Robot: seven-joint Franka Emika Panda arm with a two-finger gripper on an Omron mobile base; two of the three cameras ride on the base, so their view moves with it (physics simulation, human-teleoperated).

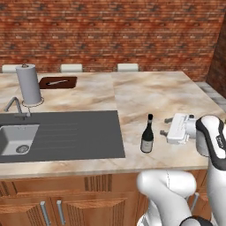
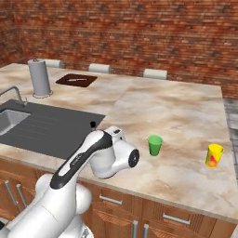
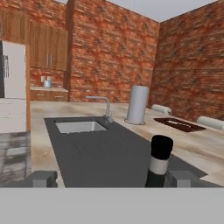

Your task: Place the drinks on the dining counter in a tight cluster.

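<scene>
A slim dark wine bottle (image 1: 147, 134) with a pale label stands upright on the beige marble dining counter (image 1: 154, 92), just right of the dark drainboard. My gripper (image 1: 166, 126) hovers level with the bottle's neck, close to its right side, pointing at it with jaws wide open and holding nothing. In the hand view the bottle's black-capped neck (image 3: 159, 158) rises between the fingertips, close to the right fingertip (image 3: 183, 177), and the gripper (image 3: 113, 178) is open. In the right base view my arm hides most of the bottle, leaving just its top (image 2: 93, 124) showing.
A dark grey sink (image 1: 17, 139) with a faucet (image 1: 15, 106) lies to the left. Behind it stand a paper towel roll (image 1: 28, 84) and a dark cutting board (image 1: 57, 82). A green cup (image 2: 155, 144) and a yellow cup (image 2: 214, 155) stand to the right on the counter.
</scene>
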